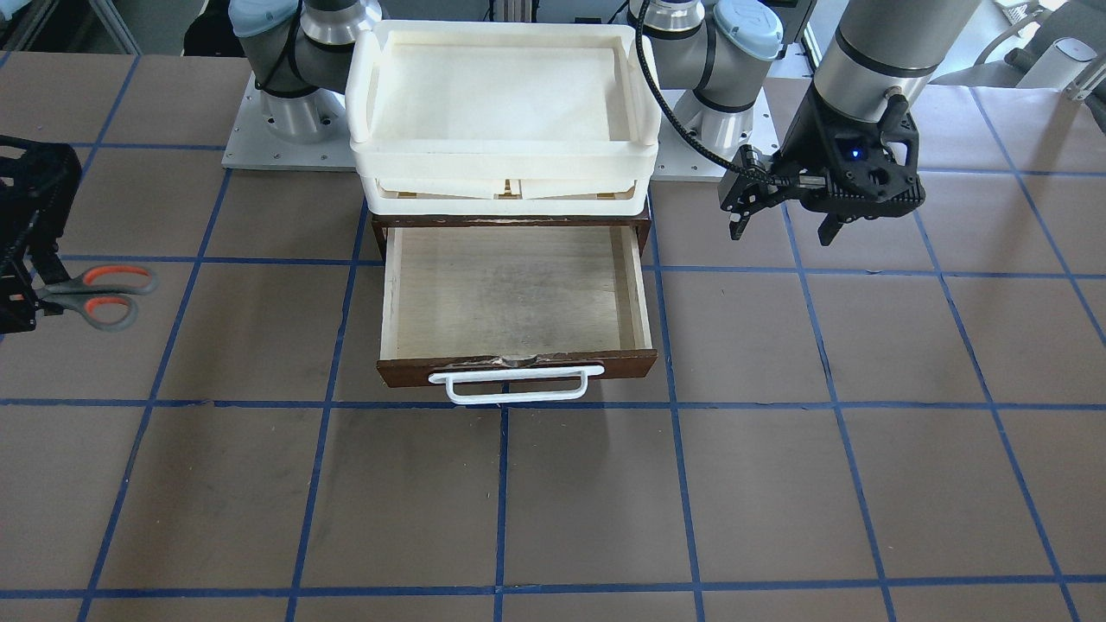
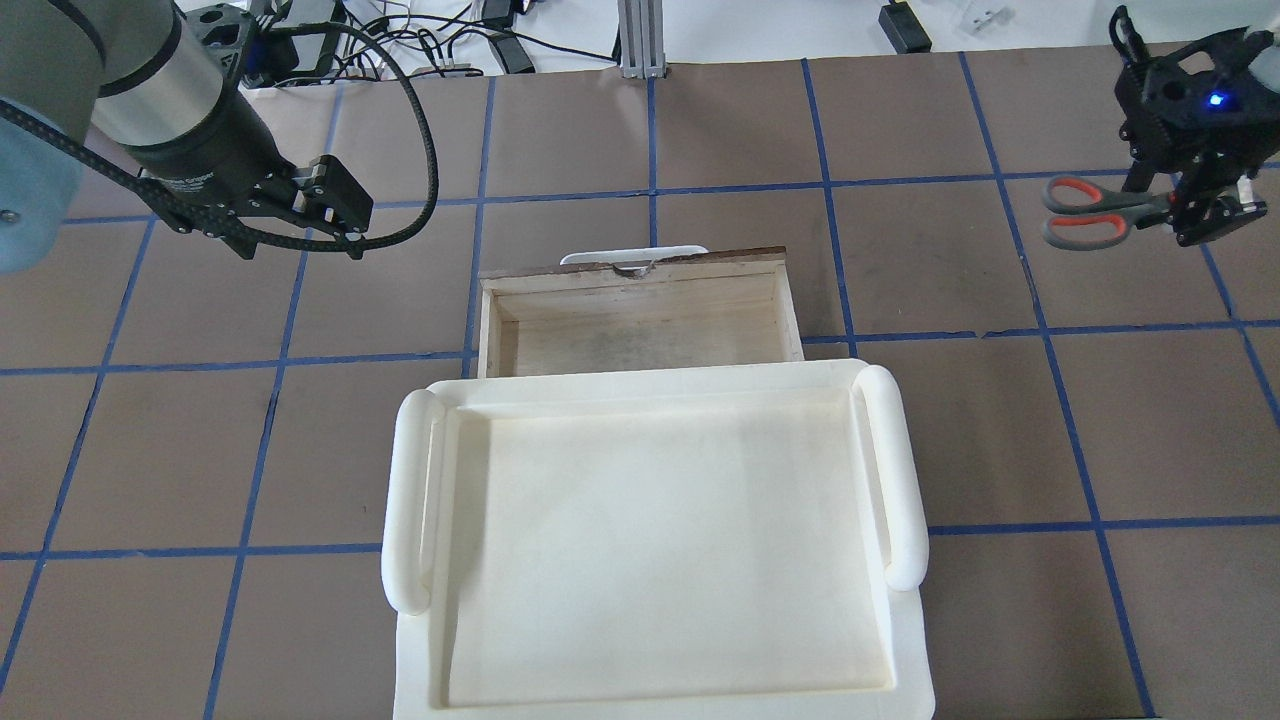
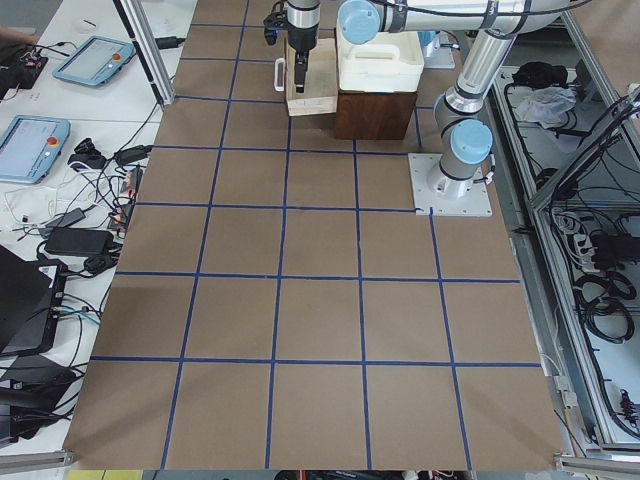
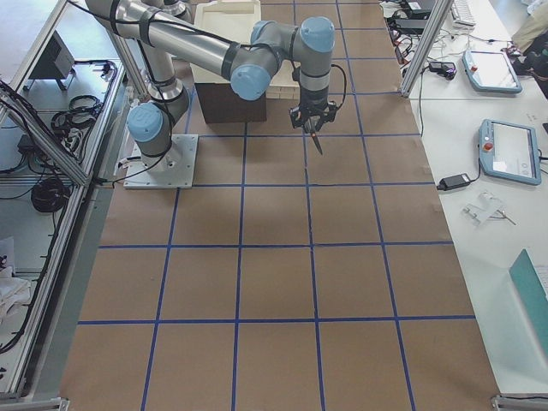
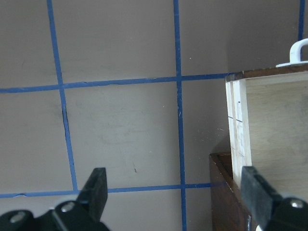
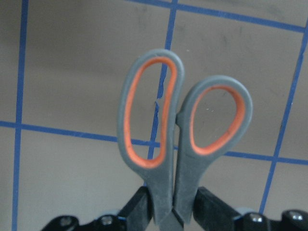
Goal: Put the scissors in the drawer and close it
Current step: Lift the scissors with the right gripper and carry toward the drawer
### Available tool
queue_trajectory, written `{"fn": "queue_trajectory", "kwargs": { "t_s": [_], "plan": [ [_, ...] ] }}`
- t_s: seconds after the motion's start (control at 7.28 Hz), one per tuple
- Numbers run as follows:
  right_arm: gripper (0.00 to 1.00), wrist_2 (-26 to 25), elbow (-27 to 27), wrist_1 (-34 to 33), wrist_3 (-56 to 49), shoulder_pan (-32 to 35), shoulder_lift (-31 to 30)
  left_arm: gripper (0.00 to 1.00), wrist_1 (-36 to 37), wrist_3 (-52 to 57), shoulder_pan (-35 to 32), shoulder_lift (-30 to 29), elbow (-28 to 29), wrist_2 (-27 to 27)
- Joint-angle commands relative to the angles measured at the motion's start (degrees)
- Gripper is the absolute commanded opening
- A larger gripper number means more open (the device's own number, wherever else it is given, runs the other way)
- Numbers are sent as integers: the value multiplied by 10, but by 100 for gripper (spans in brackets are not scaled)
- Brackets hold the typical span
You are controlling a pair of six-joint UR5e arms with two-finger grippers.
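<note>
The scissors [image 1: 99, 295] have grey handles with orange-red linings and hang above the table, well off to the side of the drawer. My right gripper [image 1: 26, 298] is shut on them near the pivot, handles sticking out toward the drawer; the blades are hidden. In the right wrist view the two handle loops [image 6: 183, 125] fill the frame. The drawer [image 1: 518, 294] is pulled out, its pale wooden inside bare, with its white bar handle [image 1: 517, 384] at the front. My left gripper [image 1: 782, 225] hovers open beside the drawer's other side, holding nothing.
A cream-white plastic tray [image 1: 501, 95] sits on top of the dark brown cabinet [image 5: 226, 192] above the drawer. Brown table paper with blue tape lines [image 2: 830, 180] surrounds everything. Both arm bases [image 1: 285, 112] stand behind the cabinet.
</note>
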Motion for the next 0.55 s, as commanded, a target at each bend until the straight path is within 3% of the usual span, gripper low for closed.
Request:
{"fn": "queue_trajectory", "kwargs": {
  "t_s": [0.0, 0.41],
  "plan": [
    [11, 1, -19, 4, 121, 118, 3, 100, 0, 1, 0, 0, 0, 0],
    [11, 1, -20, -4, 308, 267, 27, 100, 1, 2, 0, -1, -1, -3]
  ]
}}
